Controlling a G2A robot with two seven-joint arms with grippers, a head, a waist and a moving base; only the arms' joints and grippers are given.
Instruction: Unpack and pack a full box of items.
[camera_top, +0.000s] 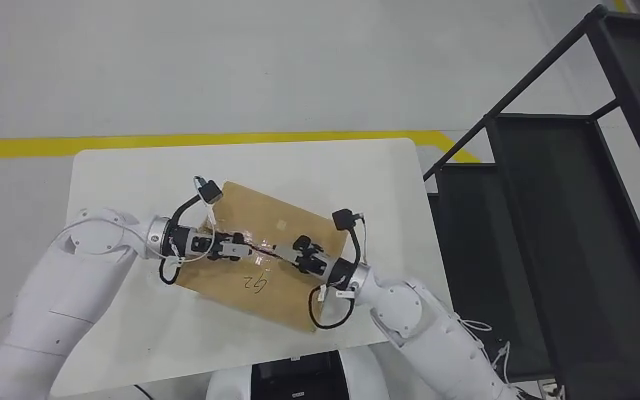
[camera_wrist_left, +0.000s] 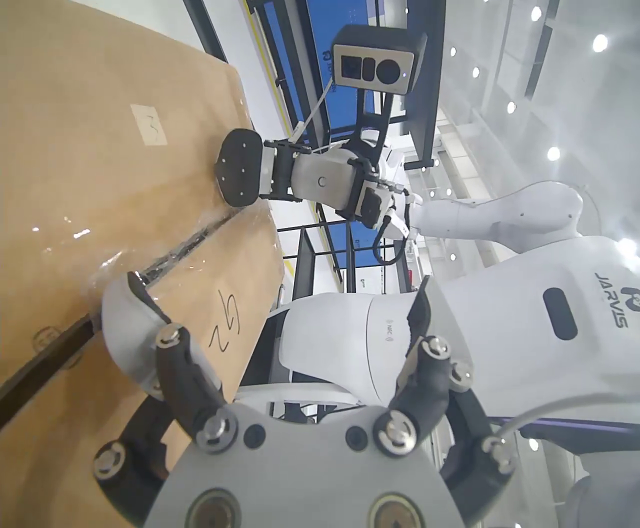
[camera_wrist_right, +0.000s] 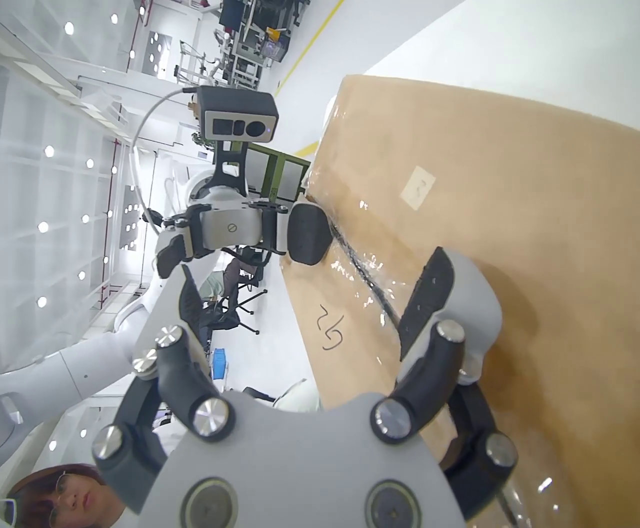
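A brown cardboard box lies on the white table with its flaps down and clear tape along the middle seam. One flap carries a handwritten mark, the other a small label. My left gripper rests on the box top from the left, open, with one fingertip touching the seam and the other out in the air. My right gripper faces it from the right, open too, one finger lying against the seam. Between the two grippers is a short stretch of taped seam.
The white table has bare room on all sides of the box. Black metal shelving stands close to the table's right edge. A yellow floor line runs behind the table.
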